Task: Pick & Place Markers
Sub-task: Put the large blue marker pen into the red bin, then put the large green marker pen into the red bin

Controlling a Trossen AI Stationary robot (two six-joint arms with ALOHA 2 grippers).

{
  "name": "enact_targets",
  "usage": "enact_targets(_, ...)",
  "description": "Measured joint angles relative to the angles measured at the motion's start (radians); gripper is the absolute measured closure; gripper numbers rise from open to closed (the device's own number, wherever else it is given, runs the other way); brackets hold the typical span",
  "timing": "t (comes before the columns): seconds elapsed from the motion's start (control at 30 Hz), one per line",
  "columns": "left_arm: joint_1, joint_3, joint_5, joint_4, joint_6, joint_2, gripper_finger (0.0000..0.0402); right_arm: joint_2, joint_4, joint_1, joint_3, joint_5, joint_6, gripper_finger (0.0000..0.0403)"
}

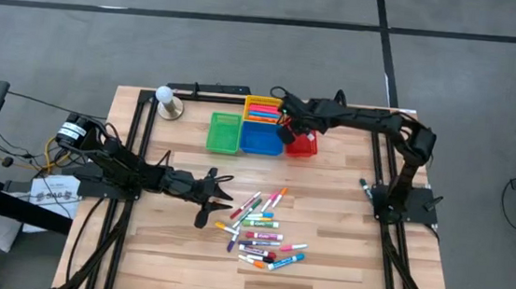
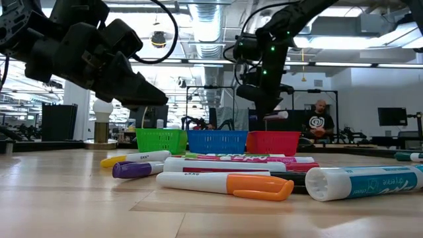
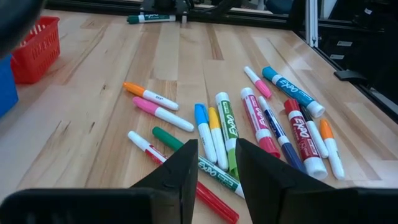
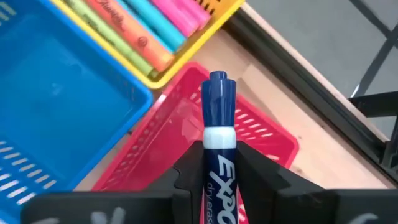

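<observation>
Robot arms work at a wooden table [image 1: 347, 199]. At the far side, the right gripper [image 4: 213, 163] hangs over a red basket [image 4: 261, 134], its fingers pinching a blue-capped Expo marker [image 4: 217, 118] whose cap pokes out ahead of them. A blue basket [image 4: 56, 106] sits beside the claw, and a yellow basket [image 4: 214, 15] holding highlighters lies just beyond. To place this marker well, I judge the claw should stay centred over the red basket's floor and let go low, so the pen lands flat inside rather than catching a wall.

The left gripper [image 3: 212, 163] hovers just above the loose markers [image 1: 264, 231] scattered mid-table, its fingers parted with nothing between them; a green marker [image 3: 227, 121] lies directly ahead of the gap.
</observation>
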Motion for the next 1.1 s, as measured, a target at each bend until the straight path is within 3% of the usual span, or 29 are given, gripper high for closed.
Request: enact_targets(1.1,0.0,-0.001,0.0,0.0,0.0,0.0,0.0294,0.0,-0.046,0.033,0.0,-0.006,-0.025,0.0315)
